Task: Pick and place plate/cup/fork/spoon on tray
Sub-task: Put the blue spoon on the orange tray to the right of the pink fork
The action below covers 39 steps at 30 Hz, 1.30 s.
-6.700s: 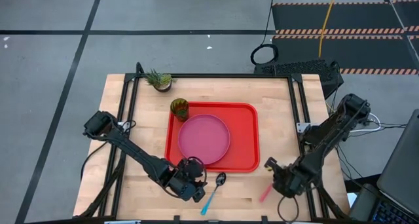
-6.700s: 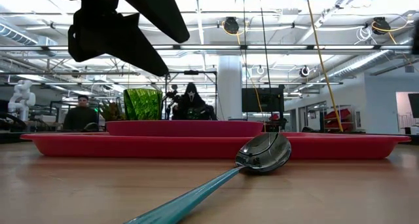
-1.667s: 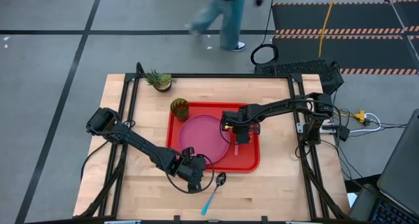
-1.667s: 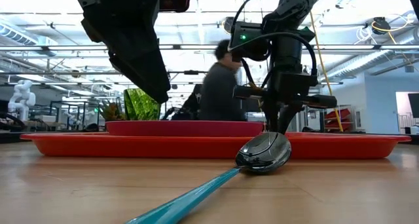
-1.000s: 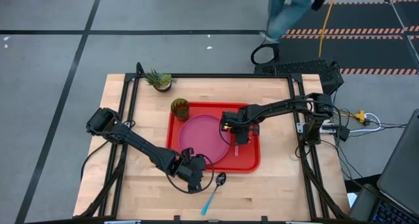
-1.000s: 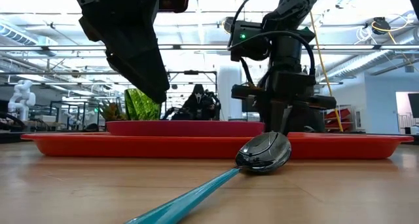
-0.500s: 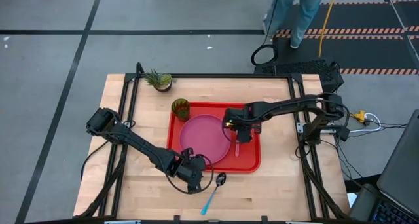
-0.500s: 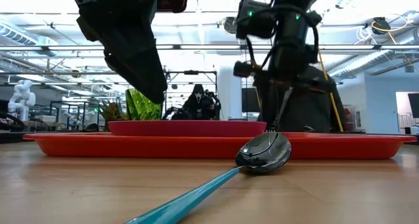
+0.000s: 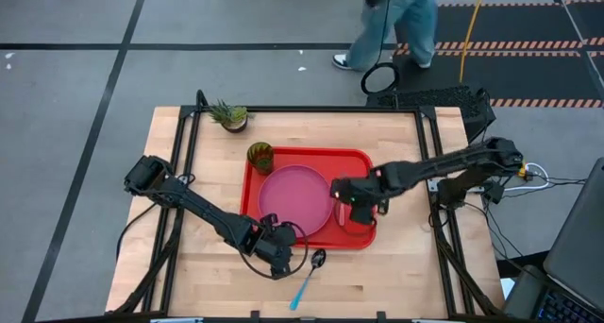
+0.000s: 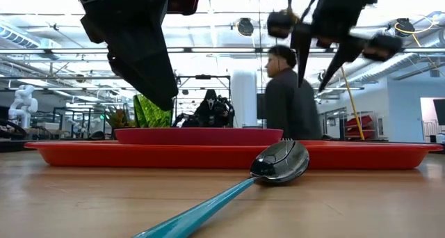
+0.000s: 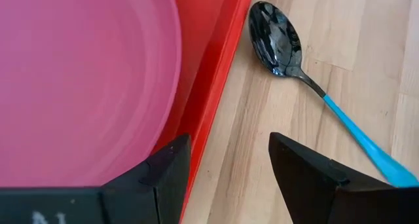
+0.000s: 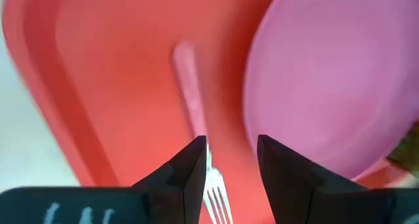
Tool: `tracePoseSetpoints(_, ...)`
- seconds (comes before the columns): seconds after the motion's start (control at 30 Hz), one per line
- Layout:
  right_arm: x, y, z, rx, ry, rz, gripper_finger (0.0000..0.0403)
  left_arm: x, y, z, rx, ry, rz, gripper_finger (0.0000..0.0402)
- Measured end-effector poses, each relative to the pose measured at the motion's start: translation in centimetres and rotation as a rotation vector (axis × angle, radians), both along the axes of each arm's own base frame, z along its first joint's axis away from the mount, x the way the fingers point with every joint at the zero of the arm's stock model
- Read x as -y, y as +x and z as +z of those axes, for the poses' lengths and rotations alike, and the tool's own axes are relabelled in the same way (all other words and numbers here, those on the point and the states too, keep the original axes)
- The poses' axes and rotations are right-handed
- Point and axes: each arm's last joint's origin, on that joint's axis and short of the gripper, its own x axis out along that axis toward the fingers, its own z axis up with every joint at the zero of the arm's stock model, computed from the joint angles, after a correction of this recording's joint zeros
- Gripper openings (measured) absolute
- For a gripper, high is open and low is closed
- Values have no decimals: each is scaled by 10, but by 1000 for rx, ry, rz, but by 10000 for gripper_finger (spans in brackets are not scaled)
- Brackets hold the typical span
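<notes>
The pink plate (image 9: 294, 200) and the pink-handled fork (image 12: 190, 99) lie on the red tray (image 9: 359, 159). The fork is beside the plate, on the side toward the table's right edge. The green cup (image 9: 259, 156) stands in the tray's far left corner. On the wood in front of the tray's near rim lies the blue-handled spoon (image 9: 310, 276), also in the left wrist view (image 11: 278, 34). My right gripper (image 12: 229, 162) hangs open above the fork, clear of it. My left gripper (image 11: 229, 158) is open over the tray's near rim, left of the spoon's bowl.
A small spiky potted plant (image 9: 229, 115) stands at the table's far left. A person (image 9: 396, 21) walks on the floor beyond the far edge. Bare wood lies left, right and in front of the tray.
My right gripper has spread its fingers, let go of the fork and risen well clear of the tray, shifting a little toward the near right. The fork stays flat on the tray beside the plate.
</notes>
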Motion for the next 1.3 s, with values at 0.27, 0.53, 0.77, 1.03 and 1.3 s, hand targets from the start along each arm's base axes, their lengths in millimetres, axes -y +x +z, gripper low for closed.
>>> tracePoseSetpoints(0.27, -38, -4, 4, 41, 198, -297, 130, 4, -2, 0, -1, -76, 113, 209)
tracePoseSetpoints(0.53, -54, -10, 1, -8, 373, -705, 130, 22, -10, 1, -4, -199, 230, 209)
tracePoseSetpoints(0.77, -53, -23, -5, -115, 418, -1124, 130, 46, -15, 6, 56, -361, 306, 209)
tracePoseSetpoints(1.03, -48, -41, -31, -197, 336, -1238, 130, 56, -19, 8, 77, -442, 371, 142)
tracePoseSetpoints(1.3, -42, -62, -59, -269, 231, -1311, 130, 65, -8, 22, 212, -568, 288, 80)
